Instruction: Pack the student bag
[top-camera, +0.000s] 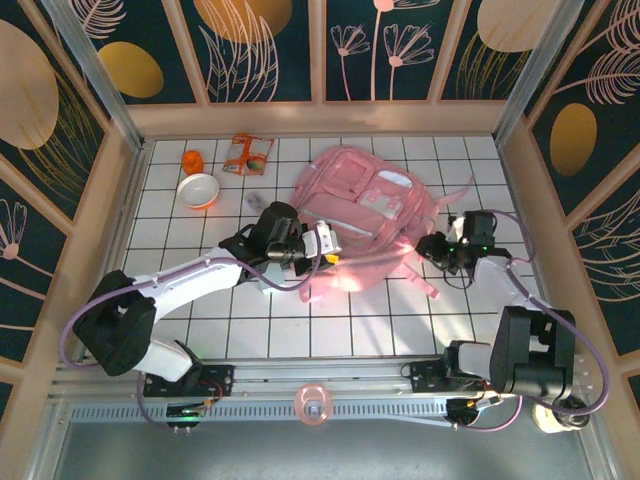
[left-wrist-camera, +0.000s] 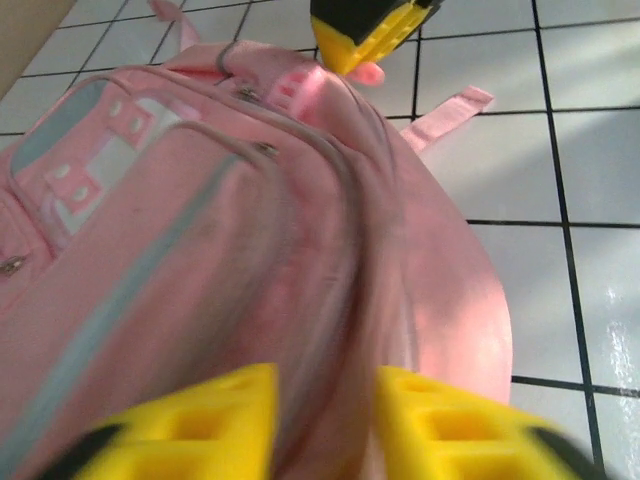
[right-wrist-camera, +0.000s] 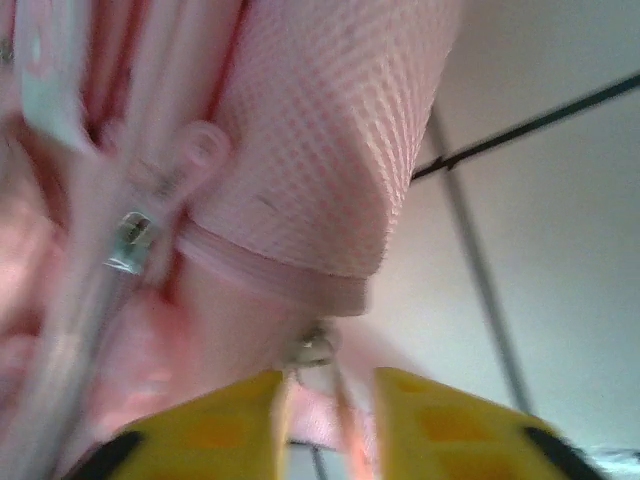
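Note:
The student bag (top-camera: 365, 205), a big soft pink backpack, lies flat mid-table with its front pockets up. My left gripper (top-camera: 325, 243) is at its near left edge. In the left wrist view that gripper (left-wrist-camera: 326, 425) is open, and a ridge of the bag (left-wrist-camera: 200, 260) runs between its yellow fingers. My right gripper (top-camera: 432, 247) is at the bag's right side. In the right wrist view it (right-wrist-camera: 325, 425) is open, with a metal zip pull (right-wrist-camera: 315, 350) and its thin pink cord in the gap, under the bag's mesh fabric (right-wrist-camera: 320, 130).
A white and orange bowl (top-camera: 198, 190), a small orange object (top-camera: 192, 160) and a snack packet (top-camera: 247, 153) lie at the back left. A pink strap (top-camera: 420, 280) trails toward the front right. Wooden walls ring the gridded table (top-camera: 250, 330).

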